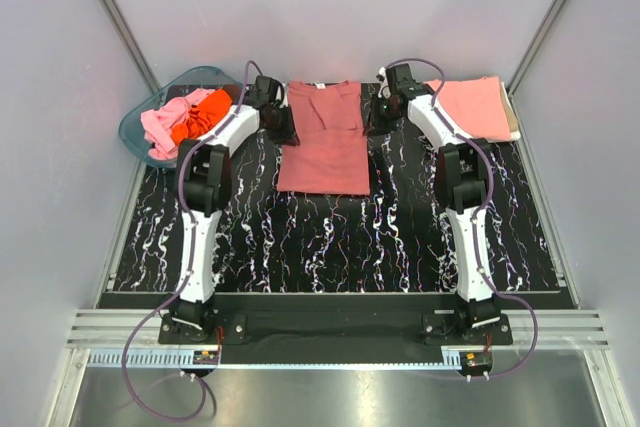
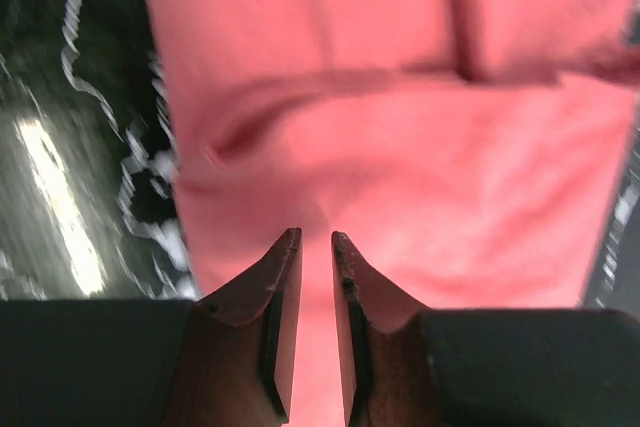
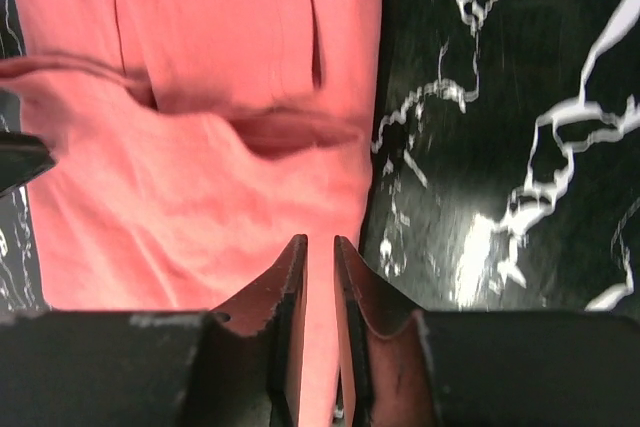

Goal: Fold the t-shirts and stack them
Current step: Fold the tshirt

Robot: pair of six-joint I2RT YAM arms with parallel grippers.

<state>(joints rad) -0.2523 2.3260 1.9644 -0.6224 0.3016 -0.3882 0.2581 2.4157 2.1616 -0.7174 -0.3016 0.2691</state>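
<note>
Left tool [image 2: 316,237] and right tool [image 3: 320,239] flank the brick-red t-shirt [image 1: 323,152] on the worktop [image 1: 400,237], fingers nearly together; whether they pinch cloth, I cannot tell.

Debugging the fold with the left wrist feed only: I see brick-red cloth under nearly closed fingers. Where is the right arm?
Observer: The right gripper is at the opposite, right edge of the brick-red short-sleeved cloth t-shirt, about level with the left gripper.
Operator: Any finished stack?
Observer: One folded salmon-pink cloth t-shirt lies at the far right corner of the black marbled table.
Operator: What's left to fold?
Observer: A pink cloth t-shirt and a bright orange cloth t-shirt sit crumpled in the translucent teal plastic tub at far left.
</note>
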